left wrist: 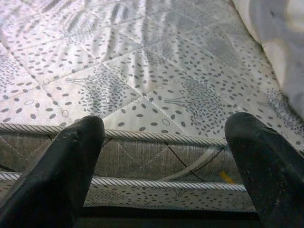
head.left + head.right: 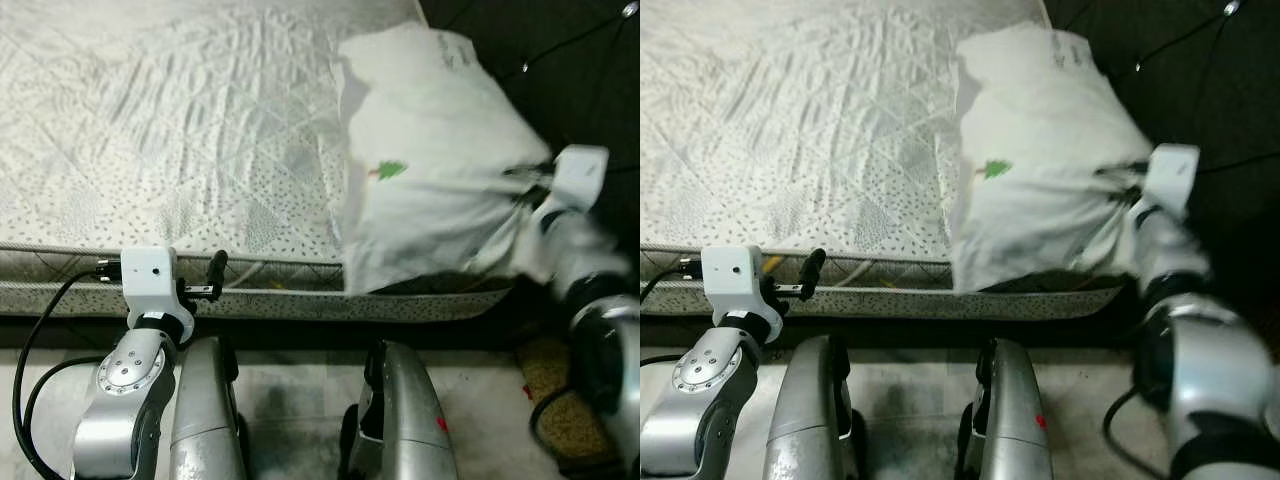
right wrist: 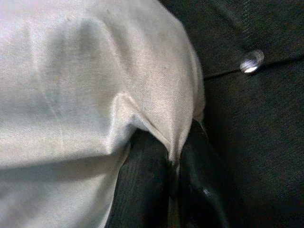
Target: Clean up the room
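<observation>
Right wrist view gives me the clearest read on the grasp: my right gripper (image 3: 173,183) has its two black fingers (image 3: 142,185) pressed together on a pinched fold of the white pillow (image 3: 80,80), the cloth puckering into a ridge that runs straight down between them. Most of the pillow is cut off by that frame's edges, and beyond it I can only make out dark fabric with one small shiny stud (image 3: 251,61); what that dark surface belongs to I cannot tell. From the head cameras the right fingers themselves are buried in the cloth, so I see just the white wrist block (image 2: 580,175) at the pillow's right edge, the arm blurred. The pillow lies ahead of those fingers, resting on the corner of the bed (image 2: 150,120), its near edge hanging past the mattress side; a small green mark (image 2: 390,170) shows on its face. My left gripper (image 1: 166,156) hangs level with the mattress edge, fingers (image 1: 71,161) spread well apart with nothing between them, and the pillow sits off to one side of them, well apart, only a pale sliver of it showing in the left wrist view. A brown mat (image 2: 560,400) on the floor is half hidden behind my right arm.
</observation>
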Tool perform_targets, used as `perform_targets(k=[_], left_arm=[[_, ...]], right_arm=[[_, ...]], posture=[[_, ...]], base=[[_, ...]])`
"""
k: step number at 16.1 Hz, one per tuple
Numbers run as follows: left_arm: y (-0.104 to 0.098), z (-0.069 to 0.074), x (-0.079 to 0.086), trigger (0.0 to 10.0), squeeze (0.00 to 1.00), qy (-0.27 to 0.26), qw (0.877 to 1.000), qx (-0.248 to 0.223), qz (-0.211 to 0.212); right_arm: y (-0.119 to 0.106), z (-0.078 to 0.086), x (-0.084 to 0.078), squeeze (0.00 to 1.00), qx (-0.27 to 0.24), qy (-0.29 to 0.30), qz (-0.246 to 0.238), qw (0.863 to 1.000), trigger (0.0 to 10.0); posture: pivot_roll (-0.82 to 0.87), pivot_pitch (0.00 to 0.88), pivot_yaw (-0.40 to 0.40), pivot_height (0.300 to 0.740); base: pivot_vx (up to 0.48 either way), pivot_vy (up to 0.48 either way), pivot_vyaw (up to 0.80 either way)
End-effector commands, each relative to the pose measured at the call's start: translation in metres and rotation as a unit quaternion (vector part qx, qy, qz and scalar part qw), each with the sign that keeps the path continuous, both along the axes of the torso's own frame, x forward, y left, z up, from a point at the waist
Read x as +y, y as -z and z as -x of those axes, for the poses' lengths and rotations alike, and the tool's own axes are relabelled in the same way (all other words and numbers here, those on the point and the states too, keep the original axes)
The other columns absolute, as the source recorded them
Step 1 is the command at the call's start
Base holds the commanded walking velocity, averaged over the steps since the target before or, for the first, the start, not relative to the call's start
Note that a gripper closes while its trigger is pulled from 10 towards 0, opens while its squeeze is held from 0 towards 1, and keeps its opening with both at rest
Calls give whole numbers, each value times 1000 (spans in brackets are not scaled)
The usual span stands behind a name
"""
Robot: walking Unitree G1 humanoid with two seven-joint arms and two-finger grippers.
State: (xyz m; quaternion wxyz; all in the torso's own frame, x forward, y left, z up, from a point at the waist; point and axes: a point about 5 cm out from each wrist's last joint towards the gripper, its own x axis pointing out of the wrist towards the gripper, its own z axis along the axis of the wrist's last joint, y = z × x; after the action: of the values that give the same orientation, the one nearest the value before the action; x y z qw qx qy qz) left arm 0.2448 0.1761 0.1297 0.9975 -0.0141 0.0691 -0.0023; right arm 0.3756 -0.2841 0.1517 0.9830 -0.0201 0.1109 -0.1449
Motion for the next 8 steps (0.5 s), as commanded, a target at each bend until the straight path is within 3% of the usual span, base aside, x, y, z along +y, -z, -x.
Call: perform_targets(k=[1,5,8], left_arm=[[3,1,1,10000,0,-4,1000,6,-3],[3,0,1,10000,0,-2,1000,3,-5],[3,4,3,10000,0,-5,1000,4,-9]], right_arm=[[-17,-2,-7,0,-47,17,2,999,0],[11,2,20,0,-54,-1,-38,998,0],[19,4,37,0,-58,-43,-57,996,0]], posture=[[105,47,-98,529],[101,45,-93,529],[104,56,-103,529]], base=[[0,0,0],[0,0,0],[0,0,0]])
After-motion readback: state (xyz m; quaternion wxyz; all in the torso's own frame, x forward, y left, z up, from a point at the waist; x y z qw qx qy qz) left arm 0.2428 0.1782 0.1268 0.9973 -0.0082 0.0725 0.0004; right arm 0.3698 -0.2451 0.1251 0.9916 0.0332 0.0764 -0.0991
